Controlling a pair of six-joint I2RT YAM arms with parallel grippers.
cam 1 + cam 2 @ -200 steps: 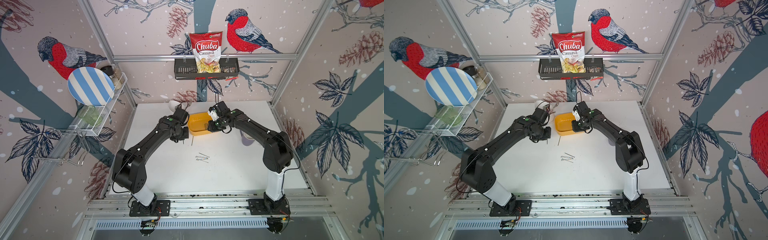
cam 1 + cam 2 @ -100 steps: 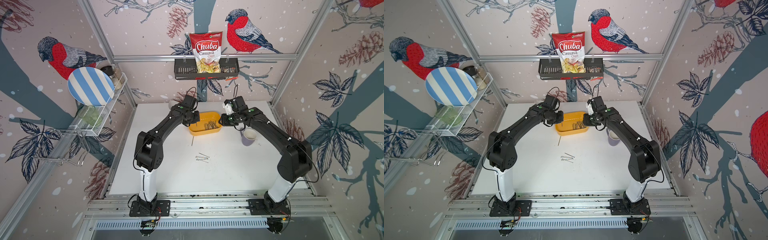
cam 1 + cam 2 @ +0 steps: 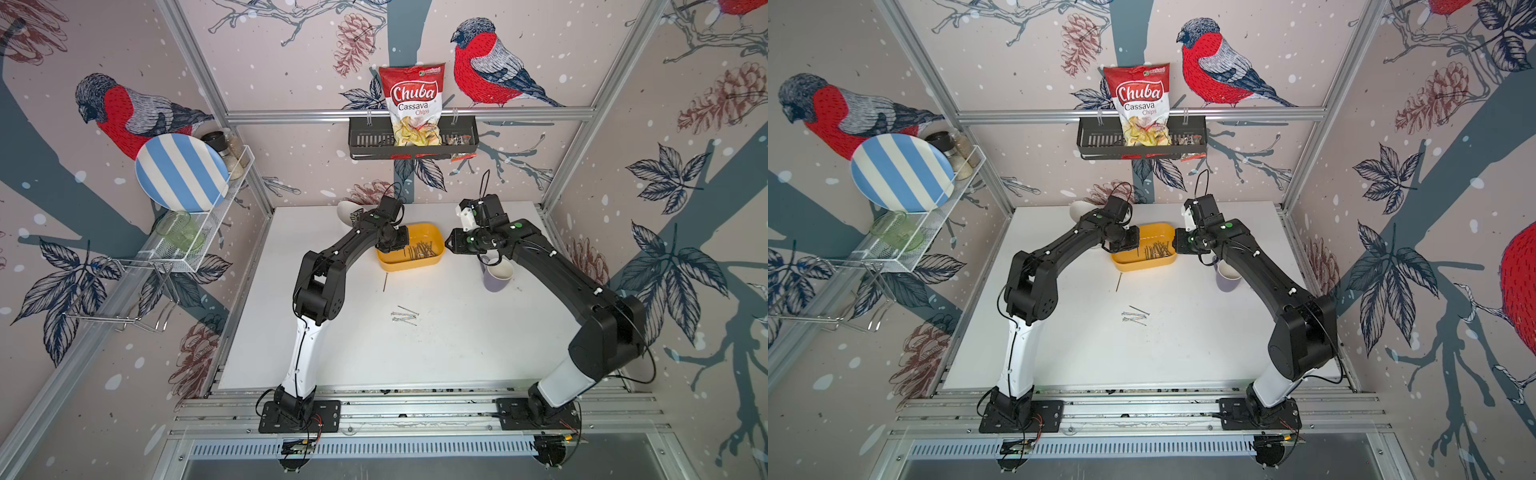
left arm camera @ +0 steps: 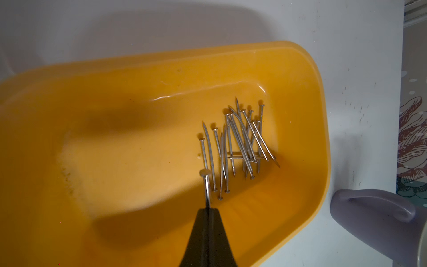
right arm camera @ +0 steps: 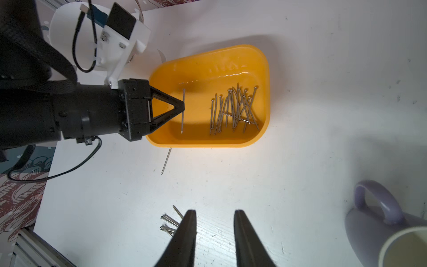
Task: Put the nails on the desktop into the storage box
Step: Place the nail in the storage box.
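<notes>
The yellow storage box (image 3: 409, 266) (image 3: 1142, 266) sits at the far middle of the white desktop (image 3: 457, 353), with several nails (image 3: 422, 249) (image 4: 240, 143) (image 5: 233, 111) lying inside. My left gripper (image 3: 394, 242) (image 4: 209, 209) (image 5: 183, 107) hangs over the box's left end, shut on one nail (image 4: 206, 185) (image 5: 183, 111). A single nail (image 3: 385, 282) (image 5: 166, 160) lies just in front of the box. Several loose nails (image 3: 404, 318) (image 3: 1136, 318) (image 5: 169, 223) lie mid-desktop. My right gripper (image 3: 451, 245) (image 5: 215, 213) hovers right of the box, open and empty.
A purple mug (image 3: 496, 274) (image 5: 381, 222) stands right of the box, under the right arm. A white cutlery cup (image 3: 347, 210) is at the back left corner. A black wall basket (image 3: 411, 143) holds a chips bag; a wire rack (image 3: 199, 224) hangs on the left wall.
Both arms have swung to the right. The left gripper has come over the box's left end with its nail. The right gripper has drawn off to the box's right and opened wider.
</notes>
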